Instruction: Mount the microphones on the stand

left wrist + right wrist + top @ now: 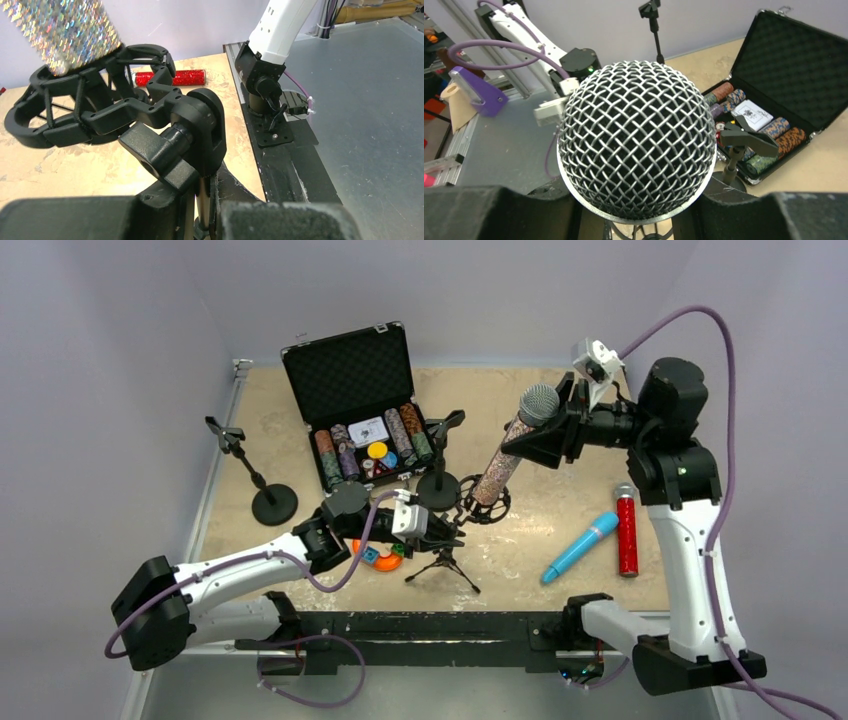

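The silver-pink glitter microphone (498, 468) leans at a tilt. Its tail end sits at or just inside the ring of the shock mount (487, 502) on the tripod stand (444, 562). Its mesh head points up toward the right gripper (525, 435), whose jaws pinch the body just below the head. The left gripper (440, 532) is clamped on the stand's stem under the mount.

The lean is the risk. Pushed down at this angle, the tail could snag the mount's elastic cords (thin ones, seen from the left wrist) and lever the light tripod over, or twist it within the left jaws. Released too soon, the microphone could tip out.

The red microphone (627, 532) and light-blue microphone (580, 547) lie unmounted on the table (560, 510).
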`<control>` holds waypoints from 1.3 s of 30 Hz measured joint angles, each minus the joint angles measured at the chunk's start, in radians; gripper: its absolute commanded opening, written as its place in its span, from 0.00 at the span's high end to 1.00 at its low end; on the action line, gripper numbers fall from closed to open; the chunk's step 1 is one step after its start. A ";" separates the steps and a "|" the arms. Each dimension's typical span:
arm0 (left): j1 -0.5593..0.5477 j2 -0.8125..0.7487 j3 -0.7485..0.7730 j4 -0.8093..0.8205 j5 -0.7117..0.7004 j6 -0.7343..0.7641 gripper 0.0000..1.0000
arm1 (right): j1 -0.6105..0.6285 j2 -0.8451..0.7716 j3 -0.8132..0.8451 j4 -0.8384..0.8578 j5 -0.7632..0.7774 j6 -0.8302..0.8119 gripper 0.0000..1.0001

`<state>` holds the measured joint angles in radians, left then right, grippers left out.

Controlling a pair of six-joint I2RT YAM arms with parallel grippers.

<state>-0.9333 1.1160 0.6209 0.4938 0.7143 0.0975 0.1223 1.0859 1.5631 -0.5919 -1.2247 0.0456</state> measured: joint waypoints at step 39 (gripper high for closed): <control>0.062 -0.031 -0.029 -0.008 -0.029 -0.008 1.00 | 0.213 0.070 -0.105 -0.106 0.365 -0.114 1.00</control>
<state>-0.8711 1.0855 0.5919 0.4858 0.6853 0.0891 0.3351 1.1561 1.4578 -0.6983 -0.8600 -0.0689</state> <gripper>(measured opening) 0.135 0.439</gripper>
